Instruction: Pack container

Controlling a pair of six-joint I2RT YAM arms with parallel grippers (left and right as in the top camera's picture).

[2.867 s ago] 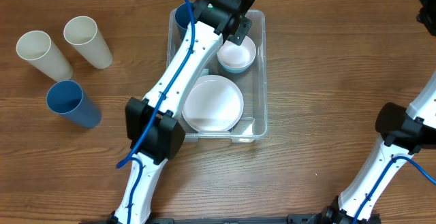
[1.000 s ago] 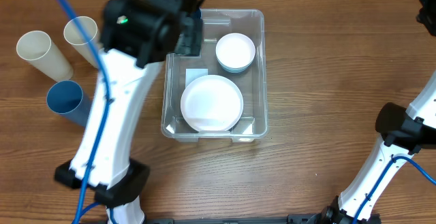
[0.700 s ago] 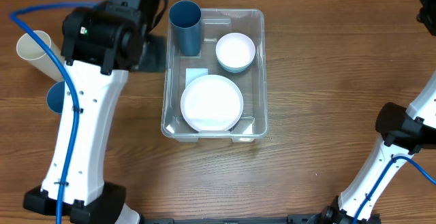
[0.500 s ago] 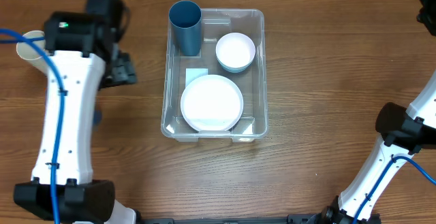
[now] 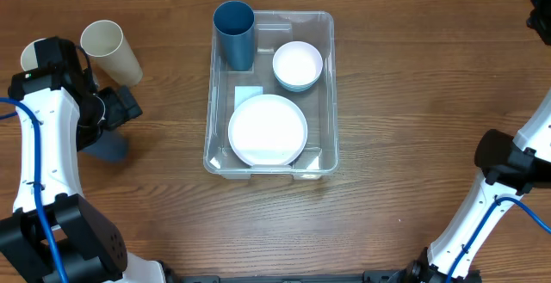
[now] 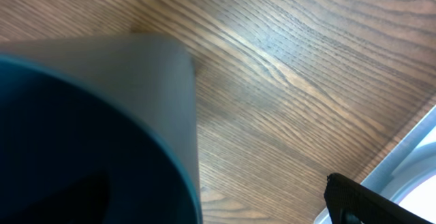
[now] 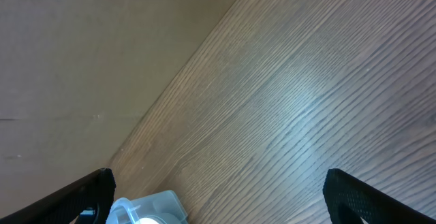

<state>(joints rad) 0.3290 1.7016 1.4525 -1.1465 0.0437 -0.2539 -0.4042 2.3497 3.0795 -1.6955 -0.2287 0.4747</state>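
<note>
Claw on left [image 5: 119, 113] gapes wide beside blue cup [image 5: 108, 148].

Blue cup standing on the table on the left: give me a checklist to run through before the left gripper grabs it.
1. Left gripper open: ok.
2. Left gripper over the standing blue cup: ok, the cup fills the left wrist view.
3. Cup centred between the fingers: cannot tell, only one finger shows.
4. Cream cup clear of the left arm: cannot tell, it lies very close.
5. Room in the container: ok, probably; the upright blue cup could take another.
6. Right gripper out of the way: ok, open over bare table at far right.
</note>
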